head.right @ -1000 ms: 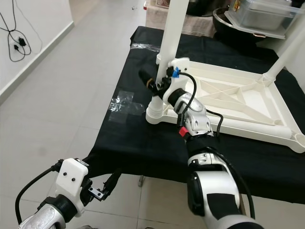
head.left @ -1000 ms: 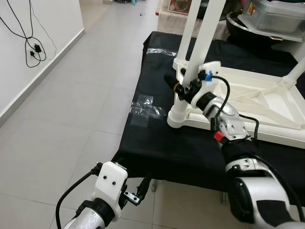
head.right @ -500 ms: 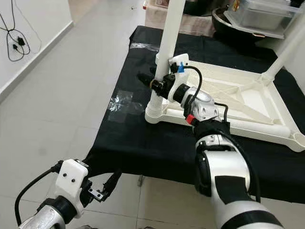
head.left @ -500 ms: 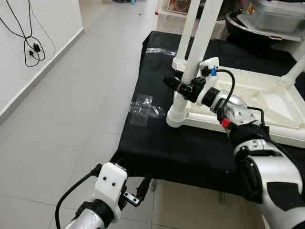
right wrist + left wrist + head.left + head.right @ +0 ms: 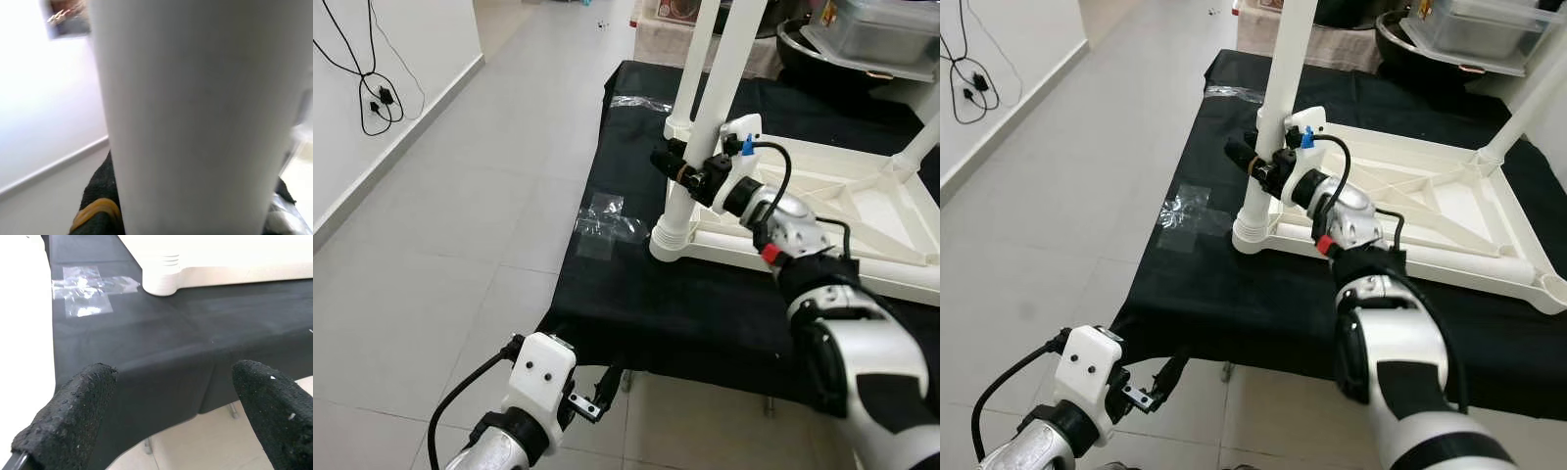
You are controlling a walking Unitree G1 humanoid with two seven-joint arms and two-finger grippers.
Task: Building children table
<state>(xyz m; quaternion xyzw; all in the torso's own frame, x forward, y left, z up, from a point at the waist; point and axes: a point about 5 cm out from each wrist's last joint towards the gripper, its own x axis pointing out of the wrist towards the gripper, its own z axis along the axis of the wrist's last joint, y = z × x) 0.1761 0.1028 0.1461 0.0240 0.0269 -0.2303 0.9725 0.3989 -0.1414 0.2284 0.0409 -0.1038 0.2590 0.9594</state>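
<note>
A white plastic children's table [image 5: 822, 211] lies upside down on a bench draped in black cloth [image 5: 636, 294], its legs pointing up. My right gripper [image 5: 680, 168] is shut on the near-left table leg [image 5: 713, 117], a short way above the leg's ribbed socket [image 5: 669, 238]. In the right wrist view this leg [image 5: 195, 112] stands close between the fingers, one of which carries an orange band [image 5: 95, 215]. My left gripper [image 5: 168, 401] hangs open and empty at the bench's front edge, seen in the left eye view at the left gripper [image 5: 597, 397].
A patch of clear tape [image 5: 602, 217] is stuck on the cloth left of the leg. A second leg [image 5: 695, 59] rises behind it, another leg [image 5: 920, 147] at far right. A grey bin [image 5: 886, 34] sits beyond. Tiled floor [image 5: 460, 215] and wall cables [image 5: 372, 88] lie left.
My right gripper has stayed clamped on the leg while its forearm swung up and flatter. The leg's socket corner has stayed in place on the cloth. The left arm has not moved.
</note>
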